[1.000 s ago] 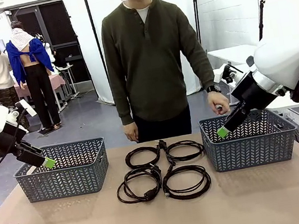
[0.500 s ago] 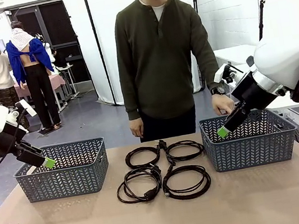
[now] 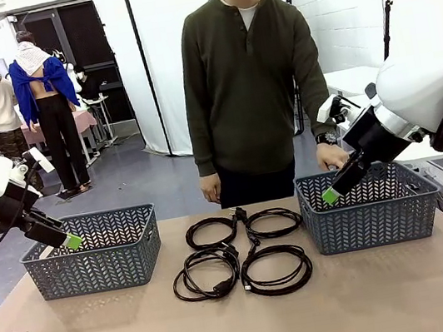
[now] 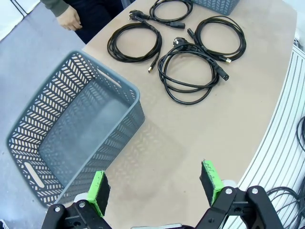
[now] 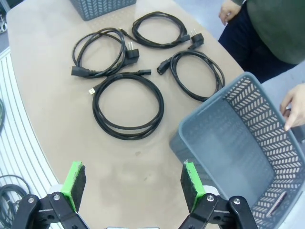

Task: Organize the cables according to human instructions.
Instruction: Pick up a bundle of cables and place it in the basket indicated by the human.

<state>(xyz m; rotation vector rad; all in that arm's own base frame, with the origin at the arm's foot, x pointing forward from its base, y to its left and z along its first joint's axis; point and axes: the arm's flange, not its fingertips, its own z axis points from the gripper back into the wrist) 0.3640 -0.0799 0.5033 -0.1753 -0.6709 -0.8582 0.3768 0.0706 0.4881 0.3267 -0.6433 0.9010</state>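
Several coiled black cables lie on the table's middle between two baskets: two at the back and two nearer. In the left wrist view the coils lie beyond the basket; in the right wrist view one coil is closest. My left gripper hovers open at the left basket's near corner, holding nothing. My right gripper hangs open and bare at the right basket's left rim.
A grey lattice basket stands left, its twin right. A person stands at the far edge, one hand at the right basket's far rim, the other hanging. Bare table lies in front.
The person has stepped to the right, their hand staying by the right basket's far rim. Both arms and the cables have not moved.
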